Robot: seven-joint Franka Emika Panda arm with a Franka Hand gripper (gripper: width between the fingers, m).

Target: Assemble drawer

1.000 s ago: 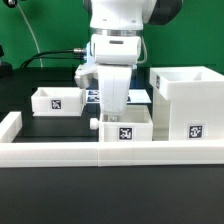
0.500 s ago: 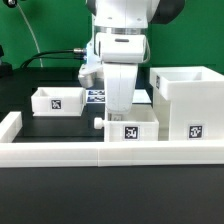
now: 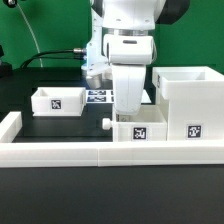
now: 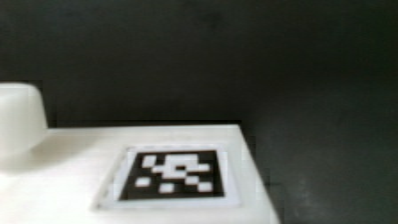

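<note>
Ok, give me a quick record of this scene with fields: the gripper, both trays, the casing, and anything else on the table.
gripper: lowered at the front tray, fingertips hidden; open or shut cannot be told
front tray: against the rail, knob toward the exterior view's left, close beside the casing; contact unclear
left tray: standing alone on the exterior view's left
casing: upright, top open, on the exterior view's right
rail: long and low across the front
marker board: flat behind the arm, partly hidden
</note>
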